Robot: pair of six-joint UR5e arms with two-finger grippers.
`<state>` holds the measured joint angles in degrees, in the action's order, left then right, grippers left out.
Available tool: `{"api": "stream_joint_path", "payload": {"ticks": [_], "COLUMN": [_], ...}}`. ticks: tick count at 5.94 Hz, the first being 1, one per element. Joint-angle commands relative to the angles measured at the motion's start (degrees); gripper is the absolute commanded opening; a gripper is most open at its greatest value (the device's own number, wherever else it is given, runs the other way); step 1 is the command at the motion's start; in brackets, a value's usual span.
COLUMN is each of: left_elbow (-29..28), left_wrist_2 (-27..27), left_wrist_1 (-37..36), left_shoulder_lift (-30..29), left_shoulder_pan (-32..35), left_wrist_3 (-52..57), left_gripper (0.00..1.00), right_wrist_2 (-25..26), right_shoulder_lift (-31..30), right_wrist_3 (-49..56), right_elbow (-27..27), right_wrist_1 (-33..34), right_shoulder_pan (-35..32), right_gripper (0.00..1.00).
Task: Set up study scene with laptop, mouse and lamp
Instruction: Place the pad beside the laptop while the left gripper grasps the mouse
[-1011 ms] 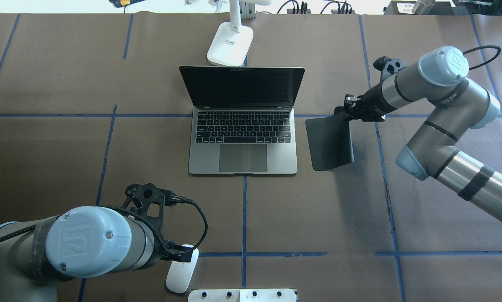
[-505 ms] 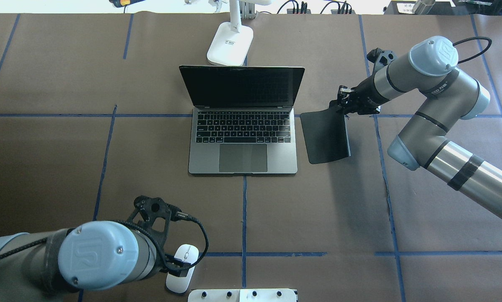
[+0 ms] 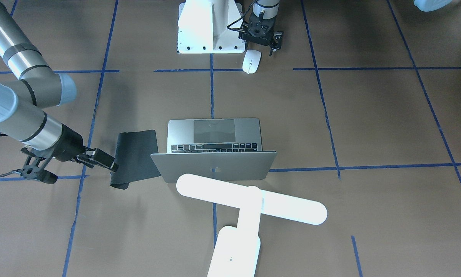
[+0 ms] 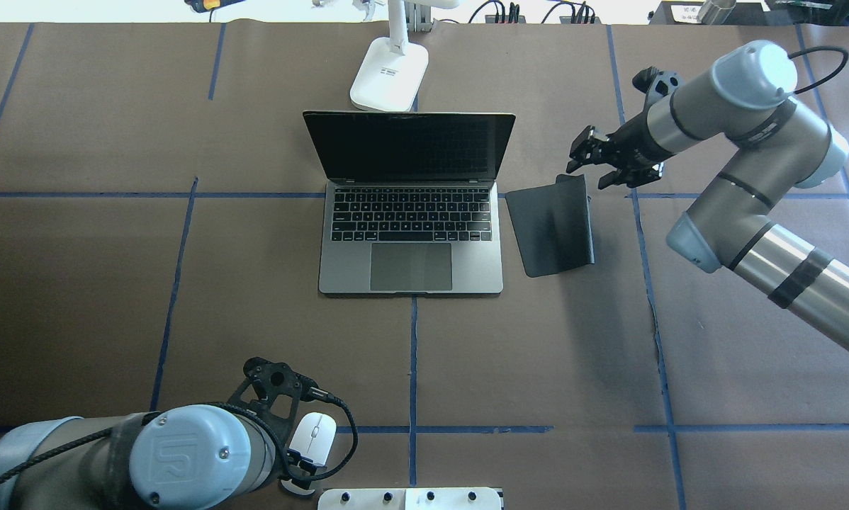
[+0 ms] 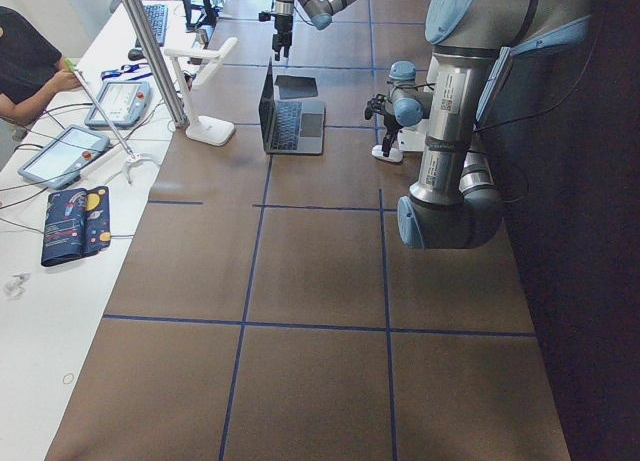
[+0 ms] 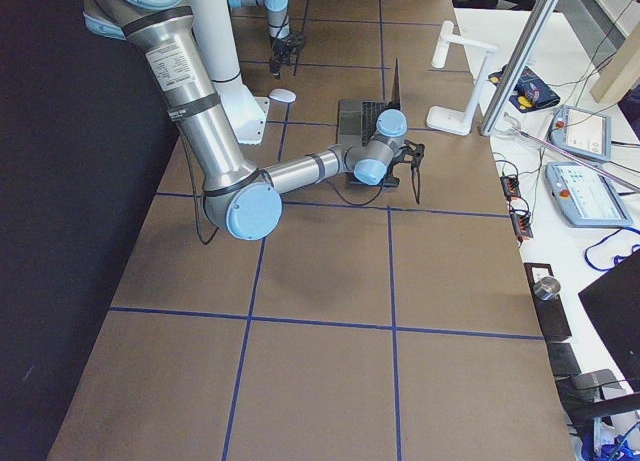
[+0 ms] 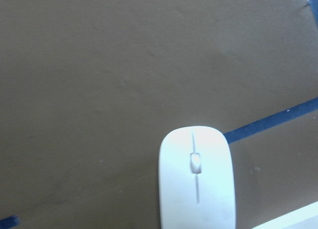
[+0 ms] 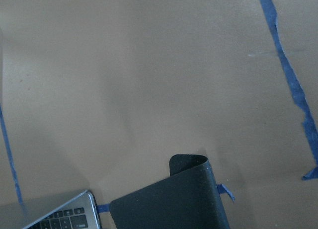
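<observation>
One risk: black mat (image 4: 552, 227) right of laptop (image 4: 410, 244) lies with far corner curled — mouse (image 4: 312, 430) set there could rock. Mouse sits well front-left of laptop; left gripper (image 3: 259, 40) beside it, wide open. Right gripper (image 4: 589, 164) spread, empty, at curled corner.

A robotics lab: robot arms (image 4: 750, 219) over a paper-covered surface (image 4: 77, 283) gridded with blue tape (image 4: 413, 368), control tablets (image 5: 57, 153) on a white side bench (image 5: 30, 311).

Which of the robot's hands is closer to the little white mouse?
Left. The left hand hangs right beside the mouse; the right hand is far off, by the black mat.
</observation>
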<state>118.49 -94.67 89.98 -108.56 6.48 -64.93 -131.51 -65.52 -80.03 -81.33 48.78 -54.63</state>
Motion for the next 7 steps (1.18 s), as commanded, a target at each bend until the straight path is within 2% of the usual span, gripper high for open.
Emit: {"api": "stream_joint_path", "payload": {"ticks": [1,2,7], "left_elbow": [-1.7,-3.5,-4.8], "left_wrist_2": [0.0,0.1,0.2], "left_wrist_1": [2.4,2.5,3.3], "left_shoulder_lift": [-0.2,-0.2,-0.4], "left_shoulder_pan": [-0.2,-0.2,-0.4], "left_wrist_3": [-0.7,-0.5,-0.5], "left_gripper": [1.00,1.00,1.00], "right_wrist_2": [-0.5,-0.5,-0.4], "right_shoulder_lift": [-1.0,-1.0,-1.1], "right_wrist_3": [0.0,0.0,0.0], "right_elbow": [-1.6,-1.7,-1.7], "right_wrist_1": [0.0,0.0,0.0], "right_shoulder_pan": [-0.3,-0.4,-0.3], "right_gripper": [1.00,1.00,1.00]}}
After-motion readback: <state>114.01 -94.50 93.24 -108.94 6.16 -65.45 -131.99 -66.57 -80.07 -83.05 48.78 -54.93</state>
